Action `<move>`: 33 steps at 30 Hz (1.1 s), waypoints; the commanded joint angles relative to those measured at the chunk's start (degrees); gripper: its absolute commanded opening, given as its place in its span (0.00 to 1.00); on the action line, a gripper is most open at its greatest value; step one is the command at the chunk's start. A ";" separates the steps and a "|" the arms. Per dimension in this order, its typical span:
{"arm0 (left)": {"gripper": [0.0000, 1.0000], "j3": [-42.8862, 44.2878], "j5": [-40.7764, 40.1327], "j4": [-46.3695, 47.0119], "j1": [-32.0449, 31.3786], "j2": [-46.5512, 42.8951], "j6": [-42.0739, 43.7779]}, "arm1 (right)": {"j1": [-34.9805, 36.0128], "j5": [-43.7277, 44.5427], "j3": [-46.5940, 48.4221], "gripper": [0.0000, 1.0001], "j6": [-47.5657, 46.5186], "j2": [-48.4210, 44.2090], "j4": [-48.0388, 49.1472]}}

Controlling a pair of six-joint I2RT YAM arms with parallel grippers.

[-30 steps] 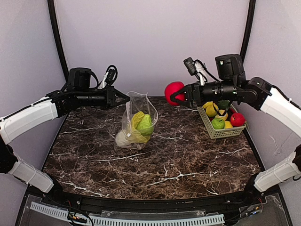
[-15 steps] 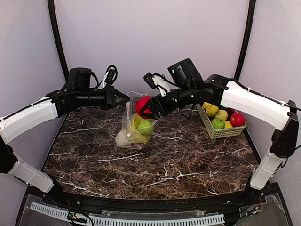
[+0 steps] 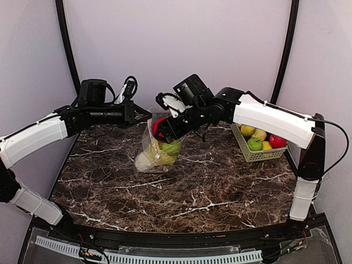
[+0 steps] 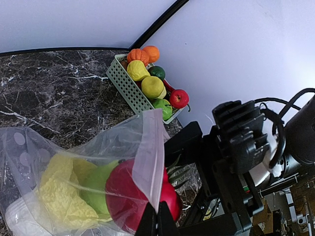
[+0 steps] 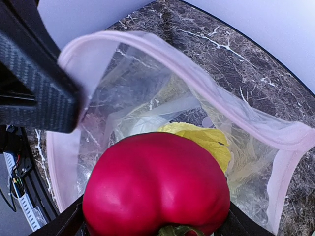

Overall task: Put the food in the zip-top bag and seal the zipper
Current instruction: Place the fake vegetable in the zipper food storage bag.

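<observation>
The left gripper [image 3: 144, 114] has its jaws clamped together on the bag [image 3: 155, 151] rim, holding the mouth up near the table's [image 3: 220, 187] far edge. The right gripper [image 3: 160, 130] has its jaws spread around the tomato [image 5: 156, 186], which sits in the mouth directly above the cabbage [image 5: 206, 141], apparently not fully past the rim.

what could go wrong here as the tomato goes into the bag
The red tomato in the right gripper takes up much of the mouth of the zip-top bag and might catch the rim. Only the left gripper pinches that rim, so a push could pull it loose. With the cabbage and pear inside, the tomato may sit high and hinder sealing.
</observation>
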 commanded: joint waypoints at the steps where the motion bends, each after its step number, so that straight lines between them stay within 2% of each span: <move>1: 0.01 -0.19 0.32 1.04 0.35 -1.50 0.67 | 0.88 4.76 2.59 0.80 1.38 1.31 -1.32; 8: 0.01 -0.30 0.24 1.03 0.35 -1.62 0.62 | 0.92 4.62 2.97 0.91 1.08 1.88 -1.29; 20: 0.01 -0.05 0.28 1.30 0.35 -1.08 0.45 | 0.97 3.92 3.14 0.93 0.28 0.91 -0.90; 28: 0.01 -0.04 -0.72 0.74 0.35 -1.10 0.88 | 0.99 0.57 -3.63 0.96 -0.37 -9.36 2.86; 33: 0.01 -0.12 -1.19 1.09 0.35 -0.87 0.63 | 0.64 8.65 -9.16 0.99 0.88 -16.92 2.45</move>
